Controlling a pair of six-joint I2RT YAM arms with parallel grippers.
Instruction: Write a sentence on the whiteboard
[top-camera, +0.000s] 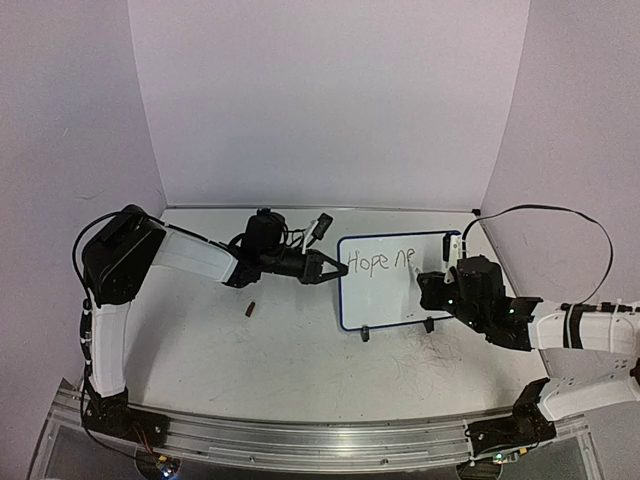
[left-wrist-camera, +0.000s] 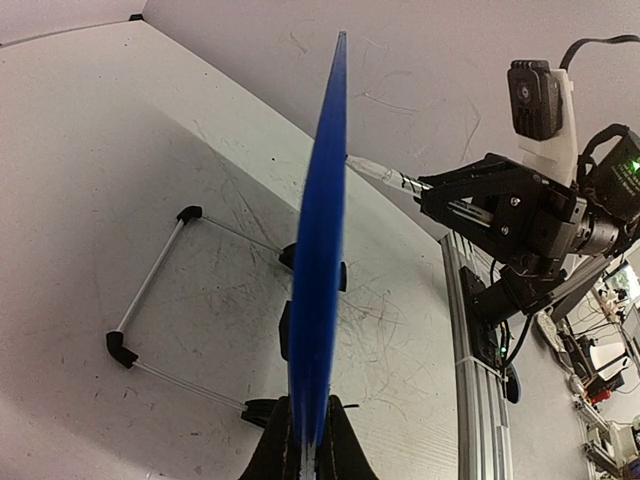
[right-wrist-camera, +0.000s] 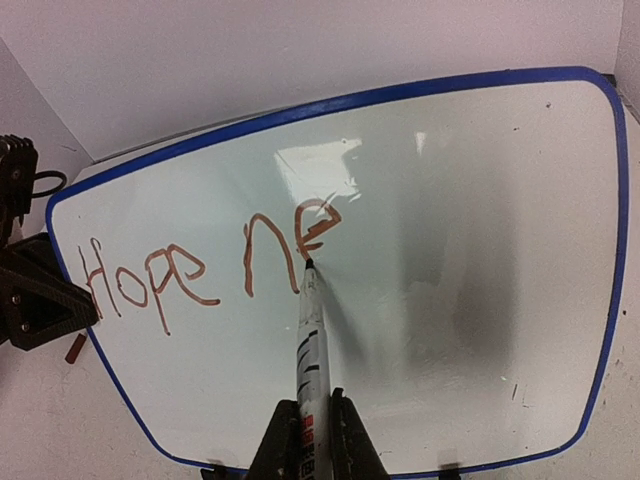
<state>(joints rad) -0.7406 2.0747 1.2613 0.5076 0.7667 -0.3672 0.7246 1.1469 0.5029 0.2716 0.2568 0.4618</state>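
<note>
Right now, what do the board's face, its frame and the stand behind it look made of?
Board face: glossy white, probably a coated dry-erase sheet, since it shows bright reflections. Frame: smooth blue, likely plastic, with rounded corners. Stand: a thin pale rod with black end caps. It looks like coated metal wire, though I can't be sure.

You see the whiteboard (top-camera: 385, 300) standing nearly upright on the surface (top-camera: 280, 350), right of centre. Its thin blue rounded frame rests on two black clip feet (top-camera: 366, 333), with a white wire stand (left-wrist-camera: 150, 290) behind. The sentence (right-wrist-camera: 200, 270) is unfinished: reddish-brown handwriting on one line, upper left, reads "Hope ne".
</note>
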